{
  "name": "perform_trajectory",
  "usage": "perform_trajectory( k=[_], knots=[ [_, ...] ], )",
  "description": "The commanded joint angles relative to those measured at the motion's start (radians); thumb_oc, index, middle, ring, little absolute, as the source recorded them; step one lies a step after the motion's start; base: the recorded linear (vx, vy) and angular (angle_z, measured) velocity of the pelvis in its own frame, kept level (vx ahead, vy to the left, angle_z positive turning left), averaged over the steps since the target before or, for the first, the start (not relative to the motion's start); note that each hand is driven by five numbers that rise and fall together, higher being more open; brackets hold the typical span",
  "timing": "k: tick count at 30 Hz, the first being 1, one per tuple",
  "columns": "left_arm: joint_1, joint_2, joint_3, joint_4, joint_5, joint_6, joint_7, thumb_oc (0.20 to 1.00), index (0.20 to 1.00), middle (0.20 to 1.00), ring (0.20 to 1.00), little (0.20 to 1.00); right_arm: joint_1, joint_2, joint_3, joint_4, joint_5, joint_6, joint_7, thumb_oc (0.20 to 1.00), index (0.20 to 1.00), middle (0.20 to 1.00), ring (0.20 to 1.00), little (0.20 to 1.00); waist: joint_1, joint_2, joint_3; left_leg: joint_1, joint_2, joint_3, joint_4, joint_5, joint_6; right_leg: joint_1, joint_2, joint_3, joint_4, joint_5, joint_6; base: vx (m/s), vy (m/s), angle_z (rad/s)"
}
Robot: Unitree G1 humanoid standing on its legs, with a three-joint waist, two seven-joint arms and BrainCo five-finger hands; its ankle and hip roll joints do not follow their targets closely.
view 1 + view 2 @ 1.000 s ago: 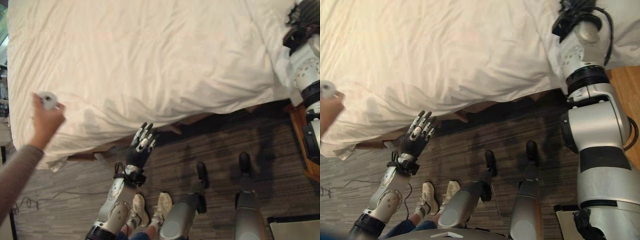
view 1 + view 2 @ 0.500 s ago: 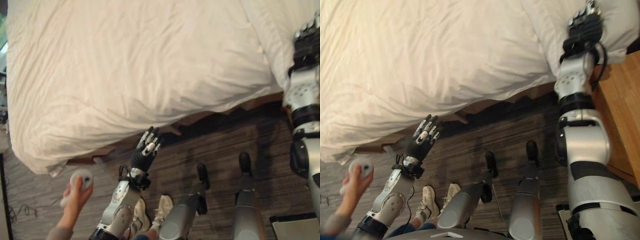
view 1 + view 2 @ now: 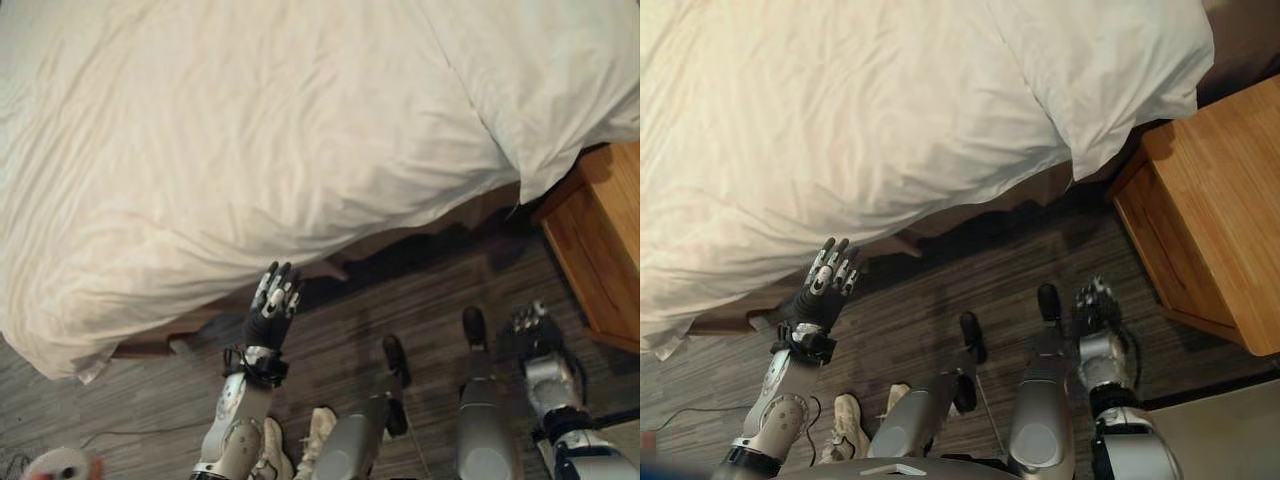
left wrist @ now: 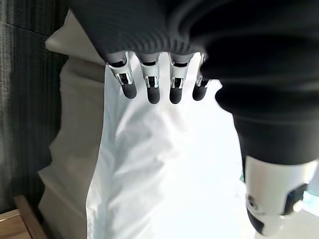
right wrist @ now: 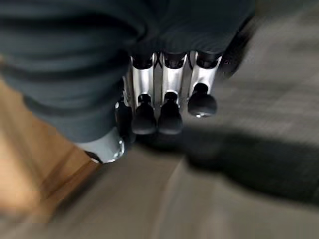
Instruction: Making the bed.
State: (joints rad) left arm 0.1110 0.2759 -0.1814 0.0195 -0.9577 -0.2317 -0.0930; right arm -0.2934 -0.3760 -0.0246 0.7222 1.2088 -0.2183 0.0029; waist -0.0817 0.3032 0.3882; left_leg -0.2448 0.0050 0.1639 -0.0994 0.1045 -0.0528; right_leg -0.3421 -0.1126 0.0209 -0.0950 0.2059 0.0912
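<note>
Dark wood floor (image 3: pixel 420 300) up front, white duvet (image 3: pixel 250 140) covering the bed beyond it. Left hand (image 3: pixel 272 303) sits just below the duvet's near edge, fingers straight, holding nothing. Right hand (image 3: pixel 1095 312) hangs low by the wooden nightstand (image 3: pixel 1210 210), fingers loosely curled, empty. Pillow (image 3: pixel 1110 60) far right, partly cut off.

A dark wood-grain floor (image 3: pixel 420 300) is running under everything here, its planks streaked grey and brown. A warm orange-brown wooden nightstand (image 3: pixel 1210 215) is standing at the right, close beside the bed's head end, its top catching soft light. A paler mat or floor patch (image 3: pixel 1230 435) is showing near the lower right corner. Deep shadow is pooling along the floor under the overhang.
</note>
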Motion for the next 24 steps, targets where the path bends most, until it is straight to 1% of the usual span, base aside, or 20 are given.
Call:
perform_trajectory(
  k=[1, 2, 3, 4, 8, 9, 10, 11, 12, 13, 17, 18, 19, 20, 21, 23, 24],
  knots=[
    [-0.031, 0.006, 0.034, 0.02, 0.037, -0.045, -0.018, 1.0, 1.0, 1.0, 1.0, 1.0, -0.009, 0.029, 0.033, -0.046, -0.099, -0.014, 0.029, 0.2, 0.2, 0.2, 0.2, 0.2, -0.014, -0.037, -0.021, 0.029, -0.061, -0.018, 0.012, 0.0, 0.005, 0.06, 0.037, -0.035, 0.061, -0.101, -0.01, 0.03, 0.009, 0.19],
    [-0.031, 0.015, 0.056, 0.02, 0.053, -0.041, -0.024, 1.0, 1.0, 1.0, 1.0, 1.0, 0.067, 0.031, 0.034, -0.138, -0.139, -0.009, 0.043, 0.2, 0.2, 0.2, 0.2, 0.2, -0.02, -0.06, -0.047, 0.056, -0.058, -0.025, 0.012, -0.006, 0.009, 0.091, 0.036, -0.04, 0.06, -0.105, -0.008, 0.03, 0.009, 0.18],
    [-0.03, 0.016, 0.056, 0.019, 0.053, -0.041, -0.024, 1.0, 1.0, 1.0, 1.0, 1.0, 0.07, 0.033, 0.034, -0.14, -0.14, -0.009, 0.042, 0.2, 0.2, 0.2, 0.2, 0.2, -0.02, -0.061, -0.048, 0.058, -0.058, -0.026, 0.012, -0.006, 0.009, 0.093, 0.036, -0.041, 0.059, -0.105, -0.008, 0.07, 0.019, 0.21],
    [-0.035, 0.028, 0.076, 0.034, 0.065, -0.035, -0.03, 1.0, 1.0, 1.0, 1.0, 1.0, 0.143, 0.037, 0.041, -0.203, -0.182, 0.002, 0.06, 0.2, 0.2, 0.2, 0.2, 0.2, -0.026, -0.089, -0.082, 0.096, -0.053, -0.029, 0.012, -0.014, 0.012, 0.13, 0.036, -0.051, 0.063, -0.113, -0.005, 0.07, 0.002, 0.19],
    [-0.059, 0.051, 0.089, 0.094, 0.117, -0.01, -0.018, 1.0, 1.0, 1.0, 1.0, 1.0, 0.248, 0.047, 0.065, -0.256, -0.26, 0.039, 0.077, 0.2, 0.2, 0.2, 0.2, 0.2, -0.033, -0.153, -0.158, 0.174, -0.044, -0.043, 0.012, -0.032, 0.019, 0.204, 0.043, -0.056, 0.081, -0.134, -0.002, 0.06, 0.002, 0.13],
    [-0.055, 0.053, 0.092, 0.098, 0.127, 0.001, -0.012, 1.0, 1.0, 1.0, 1.0, 1.0, 0.275, 0.05, 0.069, -0.275, -0.278, 0.052, 0.077, 0.2, 0.2, 0.2, 0.2, 0.2, -0.034, -0.165, -0.175, 0.188, -0.043, -0.047, 0.012, -0.036, 0.021, 0.22, 0.043, -0.06, 0.082, -0.137, 0.0, 0.0, 0.0, 0.0],
    [-0.055, 0.053, 0.092, 0.098, 0.127, 0.001, -0.012, 1.0, 1.0, 1.0, 1.0, 1.0, 0.275, 0.05, 0.069, -0.275, -0.278, 0.052, 0.077, 0.2, 0.2, 0.2, 0.2, 0.2, -0.034, -0.165, -0.174, 0.189, -0.043, -0.047, 0.012, -0.036, 0.021, 0.22, 0.043, -0.06, 0.082, -0.137, 0.0, 0.03, 0.012, 0.01],
    [-0.058, 0.054, 0.085, 0.127, 0.164, 0.02, -0.001, 1.0, 1.0, 1.0, 1.0, 1.0, 0.314, 0.039, 0.091, -0.327, -0.337, 0.07, 0.084, 0.432, 0.432, 0.432, 0.432, 0.432, -0.039, -0.193, -0.208, 0.221, -0.039, -0.048, 0.012, -0.046, 0.024, 0.247, 0.048, -0.06, 0.089, -0.146, 0.001, 0.02, 0.013, -0.05],
    [-0.057, 0.054, 0.085, 0.127, 0.164, 0.02, -0.001, 1.0, 1.0, 1.0, 1.0, 1.0, 0.315, 0.039, 0.091, -0.328, -0.337, 0.071, 0.083, 0.432, 0.432, 0.432, 0.432, 0.432, -0.039, -0.193, -0.207, 0.222, -0.039, -0.048, 0.012, -0.046, 0.024, 0.249, 0.048, -0.06, 0.088, -0.146, 0.001, 0.05, 0.005, -0.05],
    [-0.04, 0.056, 0.074, 0.142, 0.203, 0.043, -0.002, 1.0, 1.0, 1.0, 1.0, 1.0, 0.345, 0.038, 0.108, -0.362, -0.384, 0.087, 0.095, 1.0, 1.0, 1.0, 1.0, 1.0, -0.037, -0.219, -0.235, 0.252, -0.033, -0.041, 0.012, -0.059, 0.03, 0.275, 0.051, -0.064, 0.09, -0.151, 0.005, 0.03, -0.003, -0.06],
    [0.035, 0.036, 0.07, 0.171, 0.281, 0.07, 0.003, 1.0, 1.0, 1.0, 1.0, 1.0, 0.38, 0.019, 0.133, -0.399, -0.529, 0.096, 0.093, 1.0, 1.0, 1.0, 1.0, 1.0, -0.02, -0.258, -0.272, 0.303, -0.023, -0.006, 0.012, -0.08, 0.042, 0.302, 0.063, -0.064, 0.118, -0.167, 0.013, 0.03, -0.002, -0.22],
    [0.047, 0.02, 0.066, 0.195, 0.283, 0.081, 0.004, 1.0, 1.0, 1.0, 1.0, 1.0, 0.386, 0.015, 0.138, -0.406, -0.587, 0.094, 0.083, 1.0, 1.0, 1.0, 1.0, 1.0, -0.017, -0.263, -0.279, 0.316, -0.022, -0.004, 0.012, -0.084, 0.044, 0.312, 0.064, -0.067, 0.126, -0.175, 0.013, 0.03, -0.002, -0.23],
    [0.047, 0.02, 0.066, 0.196, 0.283, 0.081, 0.004, 1.0, 1.0, 1.0, 1.0, 1.0, 0.386, 0.015, 0.138, -0.407, -0.588, 0.094, 0.083, 1.0, 1.0, 1.0, 1.0, 1.0, -0.017, -0.263, -0.278, 0.318, -0.022, -0.004, 0.012, -0.084, 0.044, 0.313, 0.064, -0.067, 0.126, -0.175, 0.013, 0.06, 0.0, -0.17],
    [0.079, -0.021, 0.063, 0.225, 0.249, 0.095, 0.003, 1.0, 1.0, 1.0, 1.0, 1.0, 0.402, 0.006, 0.138, -0.419, -0.672, 0.087, 0.068, 1.0, 1.0, 1.0, 1.0, 1.0, -0.012, -0.273, -0.294, 0.338, -0.023, -0.005, 0.012, -0.094, 0.05, 0.335, 0.064, -0.071, 0.128, -0.186, 0.009, 0.07, -0.012, -0.05],
    [0.097, -0.039, 0.061, 0.234, 0.243, 0.099, 0.004, 1.0, 1.0, 1.0, 1.0, 1.0, 0.412, -0.002, 0.14, -0.428, -0.724, 0.083, 0.052, 1.0, 1.0, 1.0, 1.0, 1.0, -0.01, -0.277, -0.299, 0.348, -0.022, -0.007, 0.012, -0.098, 0.052, 0.349, 0.063, -0.072, 0.128, -0.192, 0.008, 0.08, -0.017, -0.01],
    [0.102, -0.05, 0.057, 0.248, 0.251, 0.099, 0.013, 1.0, 1.0, 1.0, 1.0, 1.0, 0.417, 0.003, 0.138, -0.43, -0.745, 0.078, 0.034, 1.0, 1.0, 1.0, 1.0, 1.0, -0.012, -0.28, -0.302, 0.358, -0.024, -0.012, 0.012, -0.1, 0.053, 0.361, 0.066, -0.072, 0.127, -0.195, 0.008, 0.03, -0.013, 0.05],
    [0.104, -0.068, 0.048, 0.268, 0.256, 0.1, 0.021, 1.0, 1.0, 1.0, 1.0, 1.0, 0.427, 0.021, 0.137, -0.421, -0.757, 0.069, 0.017, 1.0, 1.0, 1.0, 1.0, 1.0, -0.013, -0.287, -0.312, 0.369, -0.023, -0.017, 0.012, -0.103, 0.055, 0.373, 0.069, -0.063, 0.123, -0.197, 0.007, 0.03, -0.018, 0.08]
  ],
)
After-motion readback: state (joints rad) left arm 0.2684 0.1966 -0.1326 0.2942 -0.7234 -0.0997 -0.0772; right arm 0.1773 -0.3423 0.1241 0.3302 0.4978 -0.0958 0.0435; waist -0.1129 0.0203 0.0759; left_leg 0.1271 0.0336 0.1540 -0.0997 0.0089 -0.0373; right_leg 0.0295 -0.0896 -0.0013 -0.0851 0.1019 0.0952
